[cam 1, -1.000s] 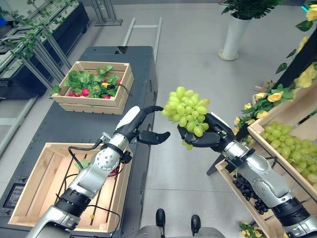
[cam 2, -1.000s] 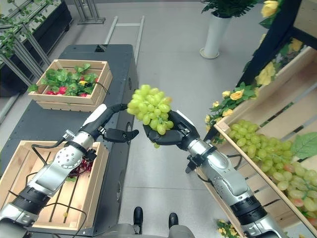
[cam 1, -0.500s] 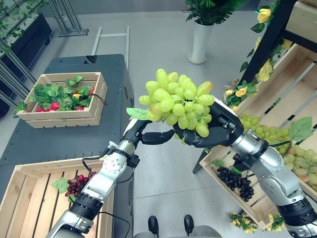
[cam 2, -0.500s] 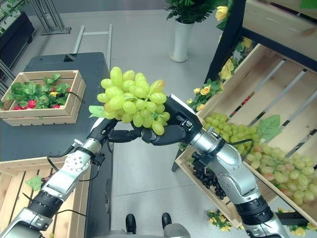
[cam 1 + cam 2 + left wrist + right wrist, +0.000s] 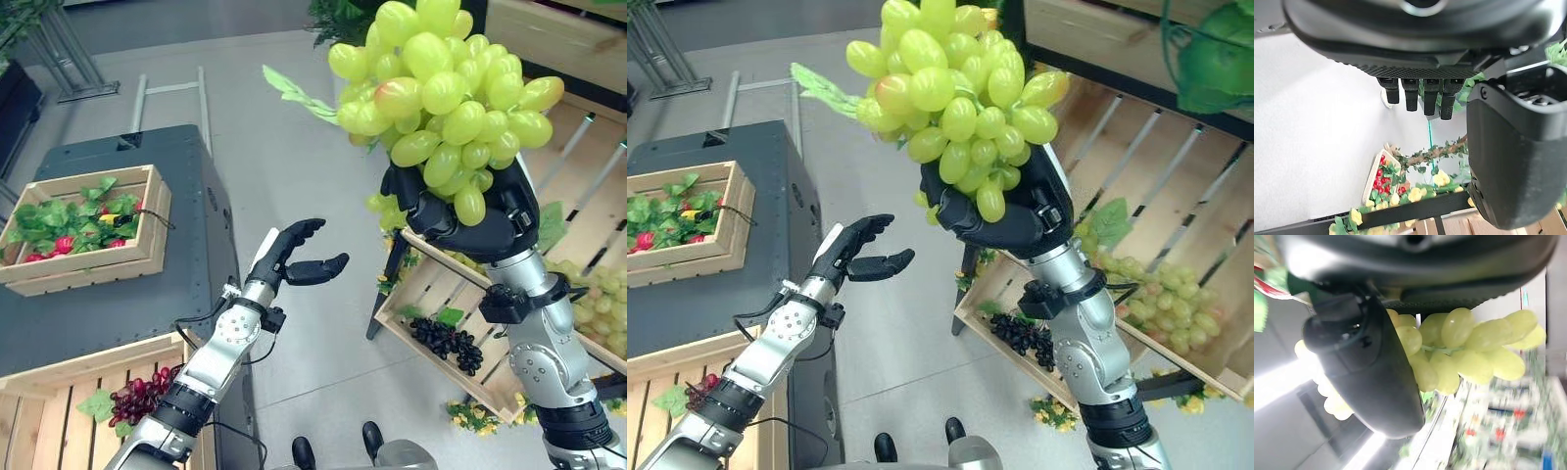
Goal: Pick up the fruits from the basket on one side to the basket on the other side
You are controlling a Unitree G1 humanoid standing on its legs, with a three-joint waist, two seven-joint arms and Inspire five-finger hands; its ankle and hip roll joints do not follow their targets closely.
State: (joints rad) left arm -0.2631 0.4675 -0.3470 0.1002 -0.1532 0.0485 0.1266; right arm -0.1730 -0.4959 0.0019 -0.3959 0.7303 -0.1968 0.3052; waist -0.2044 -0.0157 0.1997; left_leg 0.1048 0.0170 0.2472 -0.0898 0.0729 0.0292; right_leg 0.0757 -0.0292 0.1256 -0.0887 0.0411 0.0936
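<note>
The right robot hand [image 5: 470, 220] is up high, fingers and thumb curled round the stem end of a big bunch of green grapes [image 5: 441, 93]; the bunch stands above the palm, bulging up and outward, a green leaf [image 5: 294, 93] trailing off toward the robot's left; the right wrist view confirms it, grapes [image 5: 1464, 350] pressed in behind the thumb.

The left robot hand [image 5: 294, 259] waits lower down and to the left, empty, fingers loosely extended and thumb apart, palm turned toward the fruit; it hangs over the floor just off the edge of the dark table [image 5: 118, 294].

Here is the relation that matters; the grapes sit up and to the right of the left robot hand, well apart from it, and the source crate [image 5: 69, 401] lies down at the lower left, on the table, a dark red bunch [image 5: 142, 397] still in it; the receiving shelf crates [image 5: 441, 323] with more fruit are on the right. So the bunch is in mid-carry, between the two sides; my read is that it must come down and across to the right, away from the waiting left robot hand and over the shelf crates; the left one is plainly nearer the source crate. A second crate of leaves and red fruit [image 5: 78, 220] sits farther back on the table.
</note>
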